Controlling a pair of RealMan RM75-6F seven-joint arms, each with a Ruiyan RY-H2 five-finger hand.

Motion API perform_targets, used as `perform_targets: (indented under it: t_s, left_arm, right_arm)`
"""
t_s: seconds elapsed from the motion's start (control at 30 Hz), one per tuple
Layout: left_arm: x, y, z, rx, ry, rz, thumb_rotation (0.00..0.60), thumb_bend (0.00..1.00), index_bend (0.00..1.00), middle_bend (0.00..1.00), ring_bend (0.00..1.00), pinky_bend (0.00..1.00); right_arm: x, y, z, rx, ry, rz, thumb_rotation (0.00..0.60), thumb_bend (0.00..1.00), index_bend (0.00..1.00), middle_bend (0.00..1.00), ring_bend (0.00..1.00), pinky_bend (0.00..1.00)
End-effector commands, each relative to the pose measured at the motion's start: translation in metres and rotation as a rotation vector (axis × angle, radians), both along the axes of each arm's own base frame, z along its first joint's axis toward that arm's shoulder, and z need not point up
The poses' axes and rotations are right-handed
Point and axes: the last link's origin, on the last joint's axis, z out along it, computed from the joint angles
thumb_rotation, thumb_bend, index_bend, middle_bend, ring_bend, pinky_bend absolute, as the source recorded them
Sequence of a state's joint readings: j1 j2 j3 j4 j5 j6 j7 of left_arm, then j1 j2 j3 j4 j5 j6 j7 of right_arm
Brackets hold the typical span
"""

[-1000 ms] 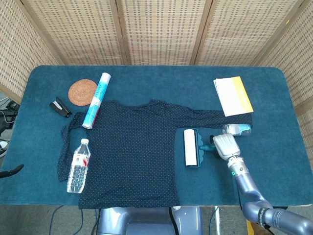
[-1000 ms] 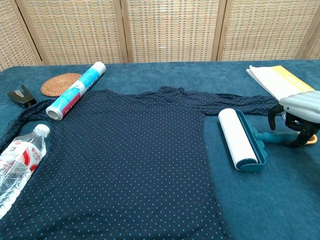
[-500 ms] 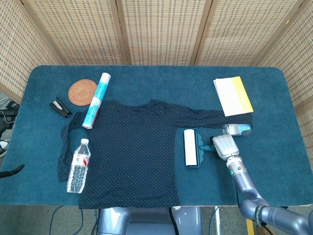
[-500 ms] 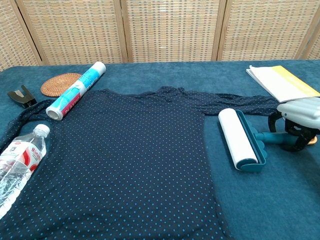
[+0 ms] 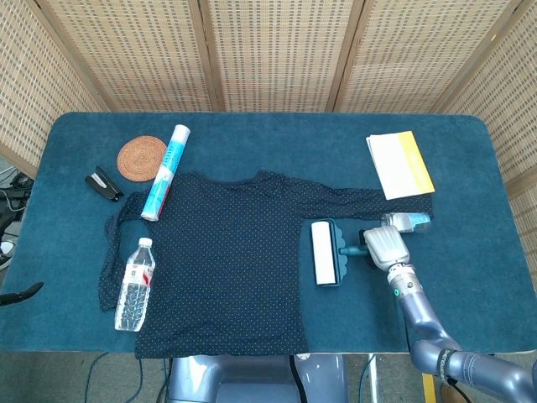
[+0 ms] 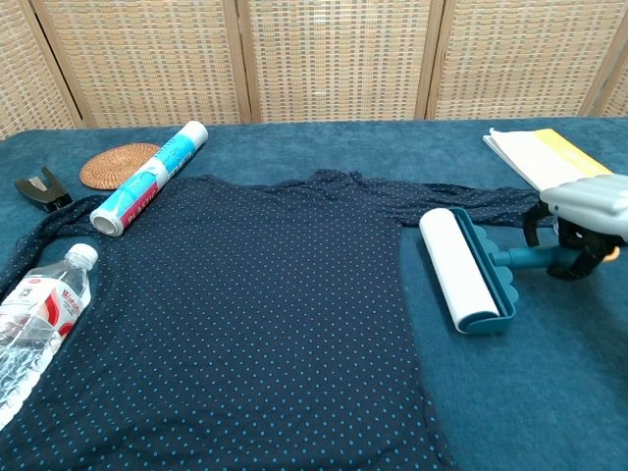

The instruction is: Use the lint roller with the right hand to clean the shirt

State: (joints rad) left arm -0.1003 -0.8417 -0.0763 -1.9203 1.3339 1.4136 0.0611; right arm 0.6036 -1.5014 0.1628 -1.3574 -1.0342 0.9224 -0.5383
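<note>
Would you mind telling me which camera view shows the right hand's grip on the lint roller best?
The chest view: from the side, the right hand shows its fingers wrapped around the lint roller handle. The head view shows only the hand's back, covering the handle end.

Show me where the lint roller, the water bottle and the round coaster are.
lint roller (image 5: pixel 323 253): head view, on its white roll.
water bottle (image 5: pixel 135 286): head view, on its clear body.
round coaster (image 6: pixel 117 164): chest view, on its woven face.
</note>
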Motion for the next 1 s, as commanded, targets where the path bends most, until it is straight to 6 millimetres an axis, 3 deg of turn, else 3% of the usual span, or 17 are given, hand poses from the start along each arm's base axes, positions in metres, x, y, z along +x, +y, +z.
perform_targets:
  t_s: [0.03,0.3,0.33,0.5,1.0]
  left_arm:
    - [0.000,0.000,0.000,-0.001,-0.001,0.001,0.600,0.00,0.00,0.00,0.00,0.00]
    - [-0.003,0.004,0.000,-0.014,-0.008,0.008,0.600,0.00,0.00,0.00,0.00,0.00]
    - [-0.005,0.006,-0.001,-0.018,-0.011,0.014,0.600,0.00,0.00,0.00,0.00,0.00]
    - [-0.008,0.011,0.000,-0.025,-0.023,0.025,0.600,0.00,0.00,0.00,0.00,0.00]
    - [-0.014,0.017,0.001,-0.043,-0.046,0.055,0.600,0.00,0.00,0.00,0.00,0.00]
  right_arm:
    - [0.025,-0.014,0.012,-0.021,0.007,0.027,0.600,0.83,0.78,1.00,1.00,1.00]
    - [0.080,-0.034,0.015,-0.033,0.051,0.035,0.600,0.84,0.78,1.00,1.00,1.00]
    - [0.093,-0.038,0.011,-0.033,0.094,0.052,0.600,0.84,0.78,1.00,1.00,1.00]
    - [0.123,-0.042,-0.005,-0.046,0.222,0.012,0.600,0.85,0.78,1.00,1.00,1.00]
    - [0.160,-0.045,-0.033,-0.087,0.495,-0.016,0.600,0.85,0.79,1.00,1.00,1.00]
